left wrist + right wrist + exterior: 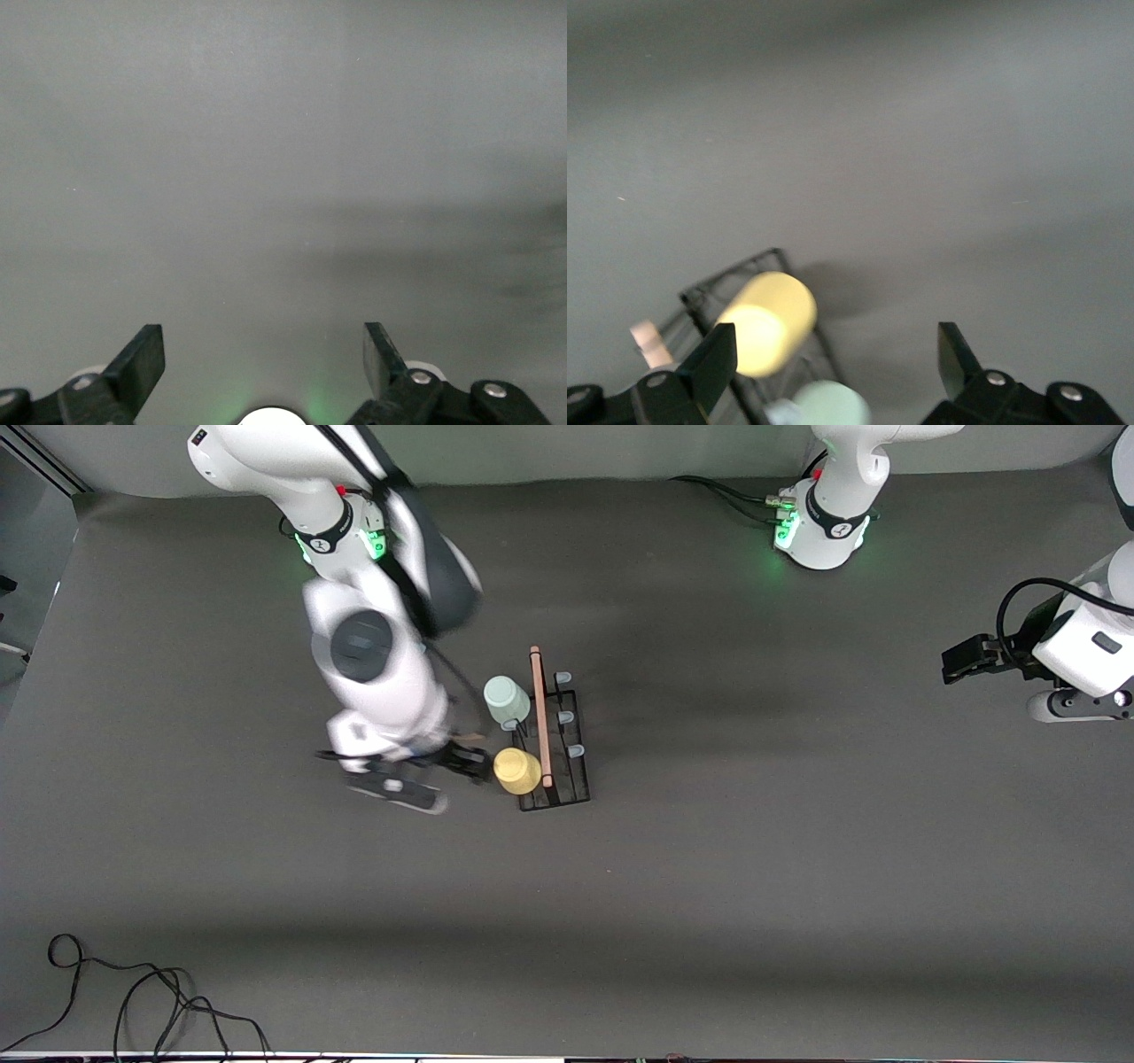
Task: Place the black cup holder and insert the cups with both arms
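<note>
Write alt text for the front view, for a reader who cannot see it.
A black rack stands mid-table with a yellow cup and a grey-green cup on its prongs along the side toward the right arm's end. The right gripper is open beside the yellow cup. The left gripper waits, open, at the left arm's end of the table.

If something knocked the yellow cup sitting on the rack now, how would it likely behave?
The yellow cup looks like small thin plastic, so probably light and easily jostled. It sits upside down over a prong of the black cup holder, which should stop it sliding. Being round and tapered, it would likely roll in a curve if knocked off.
</note>
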Tool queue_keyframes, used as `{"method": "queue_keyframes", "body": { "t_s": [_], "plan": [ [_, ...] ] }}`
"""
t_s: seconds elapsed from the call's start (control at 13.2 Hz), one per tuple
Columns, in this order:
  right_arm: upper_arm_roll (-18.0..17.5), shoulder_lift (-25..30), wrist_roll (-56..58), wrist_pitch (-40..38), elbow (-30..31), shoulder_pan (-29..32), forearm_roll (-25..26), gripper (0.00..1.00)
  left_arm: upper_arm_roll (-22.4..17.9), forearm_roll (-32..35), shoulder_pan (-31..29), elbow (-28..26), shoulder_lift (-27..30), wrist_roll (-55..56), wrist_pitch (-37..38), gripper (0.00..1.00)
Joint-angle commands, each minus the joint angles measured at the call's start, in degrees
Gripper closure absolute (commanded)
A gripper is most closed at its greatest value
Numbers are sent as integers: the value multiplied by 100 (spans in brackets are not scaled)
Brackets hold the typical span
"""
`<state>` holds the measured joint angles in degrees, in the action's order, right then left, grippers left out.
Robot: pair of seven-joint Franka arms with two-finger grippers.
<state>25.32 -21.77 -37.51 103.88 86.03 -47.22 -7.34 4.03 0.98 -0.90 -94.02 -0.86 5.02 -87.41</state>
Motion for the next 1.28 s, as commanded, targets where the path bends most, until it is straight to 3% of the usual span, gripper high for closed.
{"method": "queue_keyframes", "body": {
  "t_s": [0.0, 0.38, 0.6, 0.98, 1.21],
  "plan": [
    [699, 804, 1356, -1034, 72, 64, 57, 0, -51, 69, 73, -20, 7, -62, -57, 0],
    [1781, 1429, 2940, -1915, 63, 38, 163, 0, -60, 69, 73, -20, -1, -62, -57, 0],
    [2099, 1395, 2969, -1845, -8, 64, 180, 0, -51, 61, 64, -20, 7, -62, -83, 0],
    [2126, 1395, 2968, -1880, 19, 38, 180, 0, -51, -36, 64, -20, 25, -53, -435, 0],
    [1855, 1386, 2977, -1837, 28, 360, 180, 0, -51, -36, 73, -20, 25, -53, -479, 0]
  ]
}}
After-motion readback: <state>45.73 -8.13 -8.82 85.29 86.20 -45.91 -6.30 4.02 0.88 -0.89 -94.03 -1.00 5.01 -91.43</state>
